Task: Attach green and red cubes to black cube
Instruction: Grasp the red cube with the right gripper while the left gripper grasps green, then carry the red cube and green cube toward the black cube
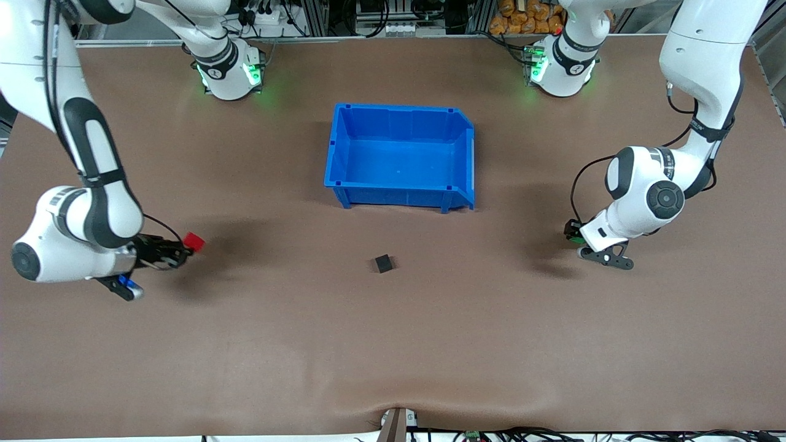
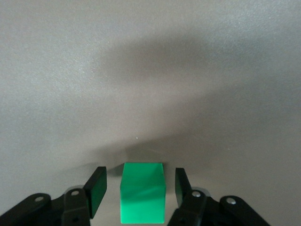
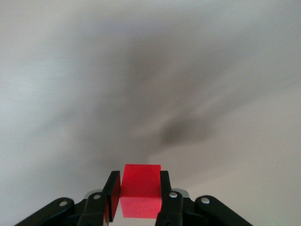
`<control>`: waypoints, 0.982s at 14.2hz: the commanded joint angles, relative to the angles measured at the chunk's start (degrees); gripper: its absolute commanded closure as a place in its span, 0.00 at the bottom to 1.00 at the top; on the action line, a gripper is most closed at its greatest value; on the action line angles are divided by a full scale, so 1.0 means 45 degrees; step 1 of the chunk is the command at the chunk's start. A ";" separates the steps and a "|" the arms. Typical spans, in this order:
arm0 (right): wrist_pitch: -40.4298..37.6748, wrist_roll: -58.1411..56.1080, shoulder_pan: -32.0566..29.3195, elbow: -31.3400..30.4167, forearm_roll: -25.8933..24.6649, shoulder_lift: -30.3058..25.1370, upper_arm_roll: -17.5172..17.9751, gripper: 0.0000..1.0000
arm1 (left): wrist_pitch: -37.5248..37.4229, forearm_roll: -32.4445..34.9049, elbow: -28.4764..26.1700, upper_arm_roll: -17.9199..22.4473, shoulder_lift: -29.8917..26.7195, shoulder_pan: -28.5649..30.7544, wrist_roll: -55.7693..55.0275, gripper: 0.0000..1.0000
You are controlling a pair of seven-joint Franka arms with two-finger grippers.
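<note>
Two cubes sit in or between our grippers, and the third lies alone on the table (image 1: 393, 344).

We take the blue bin (image 1: 344, 153) as our landmark. The black cube (image 1: 384, 263) rests on the table nearer to the front camera than the bin, well apart from it and from both arms.

Our right gripper (image 1: 187, 247) is toward the right arm's end of the table from the bin, raised above the table with its shadow below it. In the right wrist view its two fingers (image 3: 112, 190) press against both sides of the red cube (image 3: 141, 190), pinching it clear of the surface. In the front view the red cube (image 1: 194, 241) shows at the tip of that gripper.

Our left gripper (image 1: 574, 233) is low toward the left arm's end of the table from the bin. In the left wrist view the green cube (image 2: 142, 193) sits between its fingers (image 2: 96, 190), with a narrow gap showing on each side, so the fingers are spread around the cube without touching it. In the front view only a sliver of the green cube (image 1: 577, 240) peeks out under the wrist.
</note>
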 commanded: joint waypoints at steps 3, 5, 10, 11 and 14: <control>0.0410 0.5650 0.2310 0.2049 0.2990 0.1258 -0.0104 1.00 | 0.0093 0.0250 0.0092 -0.0014 0.0149 0.0029 0.0104 0.74; 0.1481 0.6613 0.3070 0.2051 0.3464 0.1414 -0.0104 1.00 | 0.0093 0.0230 0.0092 -0.0014 0.0110 0.0048 -0.0013 1.00; 0.4473 1.0635 0.4888 0.2109 0.4051 0.2118 -0.0104 1.00 | -0.1208 -0.0548 0.1413 -0.0014 -0.0243 0.0088 -0.1959 1.00; 0.4727 1.0911 0.5220 0.2186 0.4051 0.2351 -0.0104 1.00 | -0.1989 -0.1131 0.2232 -0.0034 -0.0106 0.0068 -0.2623 1.00; 0.5665 1.1829 0.6060 0.3003 0.4051 0.3053 -0.0104 1.00 | -0.3031 -0.4019 0.3897 -0.0034 0.0285 -0.0477 -0.5158 1.00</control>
